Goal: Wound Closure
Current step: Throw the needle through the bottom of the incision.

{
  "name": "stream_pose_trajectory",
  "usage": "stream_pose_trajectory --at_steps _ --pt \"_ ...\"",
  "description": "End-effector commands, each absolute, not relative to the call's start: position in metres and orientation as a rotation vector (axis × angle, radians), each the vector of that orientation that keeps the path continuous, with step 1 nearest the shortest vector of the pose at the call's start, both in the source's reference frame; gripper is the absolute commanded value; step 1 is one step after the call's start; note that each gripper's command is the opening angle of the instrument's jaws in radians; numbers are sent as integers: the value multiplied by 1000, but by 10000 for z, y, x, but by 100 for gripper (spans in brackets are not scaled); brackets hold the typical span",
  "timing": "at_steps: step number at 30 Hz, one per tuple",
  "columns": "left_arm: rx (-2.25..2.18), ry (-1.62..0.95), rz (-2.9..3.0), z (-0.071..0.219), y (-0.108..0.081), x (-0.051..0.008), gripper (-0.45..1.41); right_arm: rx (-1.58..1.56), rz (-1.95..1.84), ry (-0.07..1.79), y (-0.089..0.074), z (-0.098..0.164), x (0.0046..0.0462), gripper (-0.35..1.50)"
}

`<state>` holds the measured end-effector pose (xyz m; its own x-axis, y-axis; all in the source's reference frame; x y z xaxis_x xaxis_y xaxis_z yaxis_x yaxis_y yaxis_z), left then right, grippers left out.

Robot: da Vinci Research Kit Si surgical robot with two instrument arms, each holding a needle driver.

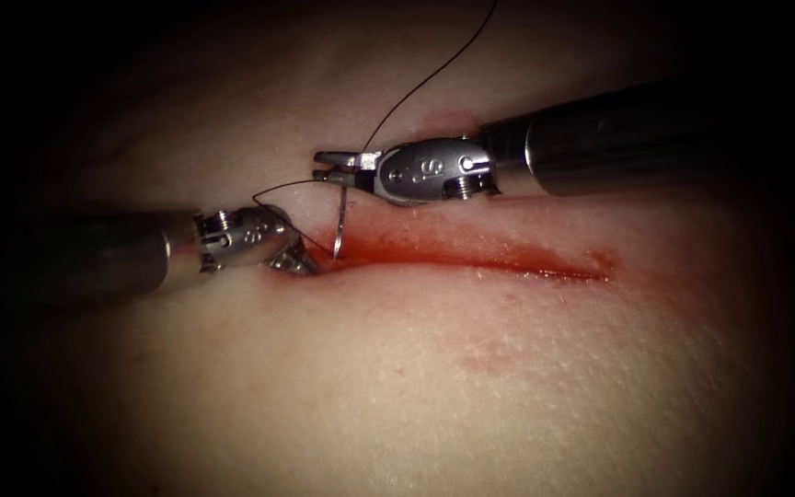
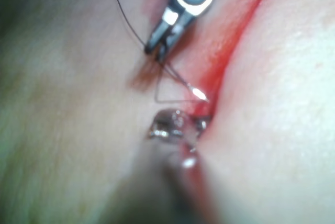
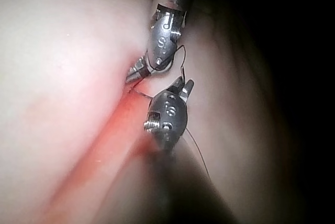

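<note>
Needle (image 1: 339, 224): it is seen standing nearly upright at the left end of the cut, its upper part held at the right tool, its lower end met by the red line of the cut; whether the tip is in the tissue cannot be told. In the left wrist view a bright glint of it (image 2: 199, 93) is seen just beside the left tool's tip.
Thread (image 1: 434, 69): a dark strand is carried up and away from the right tool's jaws, and a short loop (image 1: 282, 188) is arched from the needle's top toward the left tool.
Right end effector (image 1: 335, 167): its jaws are nearly closed on the needle close to its thread end, judged so that the curve is kept steady above the wound. It is also seen in the right wrist view (image 3: 184, 85).
Left end effector (image 1: 304, 264): it is pressed at the left end of the cut, tip down on the tissue edge; how far its jaws are parted, and whether anything is held, cannot be told. The placement is judged to steady or lift the wound edge beside the needle.
Cut (image 1: 499, 262): a long, level slit, lined with red fluid (image 1: 416, 247), is run rightward from the tools.
Tissue (image 1: 416, 387): pale, smooth and moist, lit at the centre.
Surroundings: darkness is found beyond the lit tissue.
</note>
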<state>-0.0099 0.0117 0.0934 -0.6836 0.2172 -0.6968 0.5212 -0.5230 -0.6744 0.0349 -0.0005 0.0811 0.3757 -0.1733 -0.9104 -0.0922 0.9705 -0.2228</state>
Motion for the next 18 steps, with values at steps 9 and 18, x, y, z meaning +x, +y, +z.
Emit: stream_pose_trajectory --at_steps 9,18 --pt "1145 1417 -2314 941 116 -104 -35 -298 -104 1151 -15 826 352 -35" --pt "1153 1418 -2309 941 116 -104 -35 -370 -195 1112 -22 840 350 -35"
